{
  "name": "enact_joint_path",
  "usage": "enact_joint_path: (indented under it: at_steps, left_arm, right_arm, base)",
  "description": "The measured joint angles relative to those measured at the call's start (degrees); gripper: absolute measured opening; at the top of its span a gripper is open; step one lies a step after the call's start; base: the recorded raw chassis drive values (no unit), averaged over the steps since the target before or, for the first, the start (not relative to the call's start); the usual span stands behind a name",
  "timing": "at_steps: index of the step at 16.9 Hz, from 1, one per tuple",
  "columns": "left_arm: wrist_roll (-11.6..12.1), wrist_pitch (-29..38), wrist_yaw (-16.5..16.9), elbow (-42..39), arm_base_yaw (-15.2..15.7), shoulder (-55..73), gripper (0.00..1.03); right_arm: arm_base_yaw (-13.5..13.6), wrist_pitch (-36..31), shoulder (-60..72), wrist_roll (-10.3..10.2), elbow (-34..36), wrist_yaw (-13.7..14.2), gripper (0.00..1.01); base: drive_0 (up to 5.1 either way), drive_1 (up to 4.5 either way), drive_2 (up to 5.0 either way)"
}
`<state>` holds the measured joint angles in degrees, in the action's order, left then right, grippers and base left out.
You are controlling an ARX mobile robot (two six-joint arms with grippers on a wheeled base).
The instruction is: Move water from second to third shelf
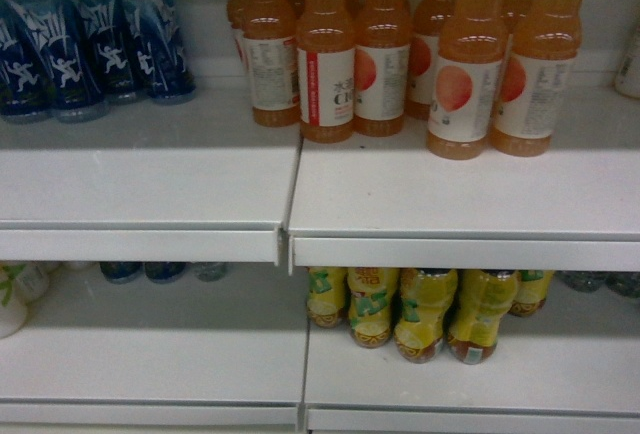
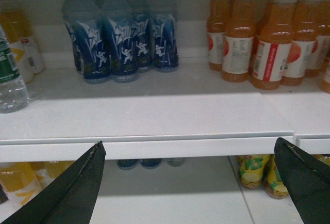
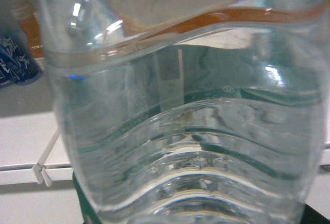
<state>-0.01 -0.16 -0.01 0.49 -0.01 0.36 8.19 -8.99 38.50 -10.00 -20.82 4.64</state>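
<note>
Little text can be read. On one orange bottle (image 1: 325, 49) on the upper shelf, a red strip and dark letters resembling "C" are seen on the white label, with Chinese characters too blurred to read. White stylised characters are shown on the blue bottles (image 1: 60, 54), illegible. Nothing is legible elsewhere.

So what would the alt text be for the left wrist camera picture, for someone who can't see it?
Two dark pincer fingers, spread wide apart and holding nothing, frame a bare white shelf. Behind stand blue bottles and, to the right, orange bottles. A clear water bottle with a green label stands at the left edge.
</note>
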Motion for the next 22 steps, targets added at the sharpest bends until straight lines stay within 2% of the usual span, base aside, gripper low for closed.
enact_joint_path:
  at_steps: [22]
  left_arm:
    - [0.02,0.02,0.0,0.0,0.0,0.0,0.98]
  right_arm:
    - [0.04,-0.28,-0.09,0.0,0.0,0.04,0.4]
  base:
    - [-5.1,2.4,2.4]
